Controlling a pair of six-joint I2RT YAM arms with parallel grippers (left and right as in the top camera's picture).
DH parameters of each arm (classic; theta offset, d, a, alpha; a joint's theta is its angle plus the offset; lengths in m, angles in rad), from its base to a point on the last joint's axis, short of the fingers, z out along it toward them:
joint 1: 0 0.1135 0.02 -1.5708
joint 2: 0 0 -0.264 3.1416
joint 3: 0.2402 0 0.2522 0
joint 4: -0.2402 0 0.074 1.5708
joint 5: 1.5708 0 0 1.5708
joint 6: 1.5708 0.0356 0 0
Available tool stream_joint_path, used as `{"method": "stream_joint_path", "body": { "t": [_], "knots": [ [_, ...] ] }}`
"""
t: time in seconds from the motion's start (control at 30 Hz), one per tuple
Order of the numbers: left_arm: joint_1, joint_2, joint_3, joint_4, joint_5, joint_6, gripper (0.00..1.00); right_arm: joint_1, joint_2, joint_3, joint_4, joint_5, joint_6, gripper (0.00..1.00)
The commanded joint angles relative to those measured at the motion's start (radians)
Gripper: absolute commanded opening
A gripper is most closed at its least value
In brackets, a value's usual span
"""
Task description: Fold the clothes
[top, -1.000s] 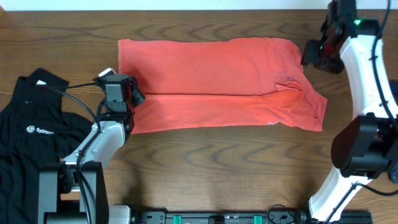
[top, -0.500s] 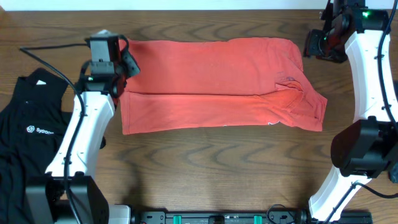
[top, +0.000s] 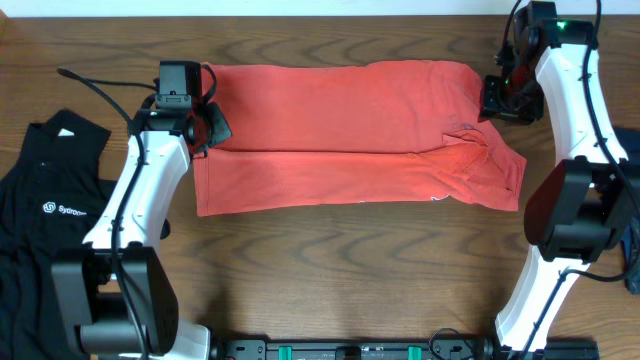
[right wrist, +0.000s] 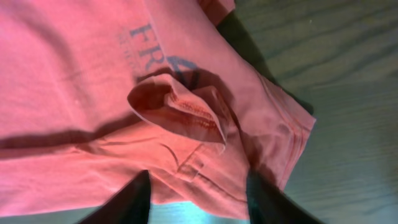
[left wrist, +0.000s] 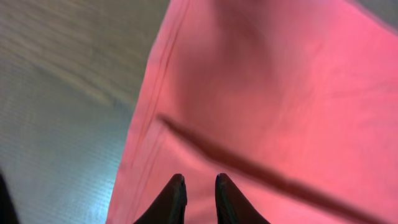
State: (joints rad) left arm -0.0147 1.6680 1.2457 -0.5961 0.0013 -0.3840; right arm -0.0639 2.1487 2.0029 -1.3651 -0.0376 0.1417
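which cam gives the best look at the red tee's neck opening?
Right wrist. The coral-red T-shirt's neck opening fills mid-frame there, its stitched edge curled up beside faint lettering. Overhead shows the whole T-shirt, but the neck opening is only a small pucker near the right end. Left wrist shows only plain fabric and a fold line.

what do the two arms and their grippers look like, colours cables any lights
Both arms have white link shells with black joint housings and black wrist units. The left arm trails loose black cables. The right arm shows a small green light near its top. The left gripper has dark, tapered fingers; the right gripper looks dark too.
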Motion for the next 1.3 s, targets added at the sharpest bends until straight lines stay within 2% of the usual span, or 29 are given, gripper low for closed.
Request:
{"method": "stream_joint_path", "body": {
  "t": [0.0, 0.1, 0.17, 0.37, 0.53, 0.7, 0.8, 0.87, 1.03, 1.27],
  "knots": [
    [0.004, -0.069, 0.018, -0.057, 0.013, 0.014, 0.25, 0.031, -0.047, 0.011, -0.017, -0.012, 0.04, 0.44],
    [0.004, -0.119, 0.007, -0.148, -0.004, 0.013, 0.42, 0.044, -0.066, 0.01, -0.064, -0.011, 0.067, 0.53],
    [0.002, -0.145, -0.027, -0.18, -0.013, 0.013, 0.46, 0.053, -0.071, 0.005, -0.087, -0.012, 0.081, 0.55],
    [0.002, -0.245, -0.199, -0.156, -0.019, -0.024, 0.47, 0.106, -0.145, -0.095, -0.057, 0.085, 0.124, 0.54],
    [0.002, -0.351, -0.325, -0.105, -0.02, -0.039, 0.52, 0.148, -0.382, -0.382, 0.101, 0.108, 0.166, 0.61],
    [0.002, -0.352, -0.399, -0.052, -0.019, -0.04, 0.59, 0.14, -0.551, -0.693, 0.224, 0.021, 0.173, 0.83],
    [0.002, -0.344, -0.414, -0.042, -0.019, -0.039, 0.62, 0.124, -0.564, -0.838, 0.263, 0.002, 0.23, 0.95],
    [0.002, -0.344, -0.417, -0.04, -0.019, -0.039, 0.63, 0.106, -0.558, -0.919, 0.308, -0.023, 0.264, 0.99],
    [0.002, -0.344, -0.417, -0.038, -0.019, -0.039, 0.65, 0.031, -0.557, -1.036, 0.407, -0.028, 0.373, 0.99],
    [0.002, -0.342, -0.418, -0.035, -0.019, -0.039, 0.67, -0.11, -0.557, -1.038, 0.468, -0.099, 0.404, 0.99]
  ]
}}
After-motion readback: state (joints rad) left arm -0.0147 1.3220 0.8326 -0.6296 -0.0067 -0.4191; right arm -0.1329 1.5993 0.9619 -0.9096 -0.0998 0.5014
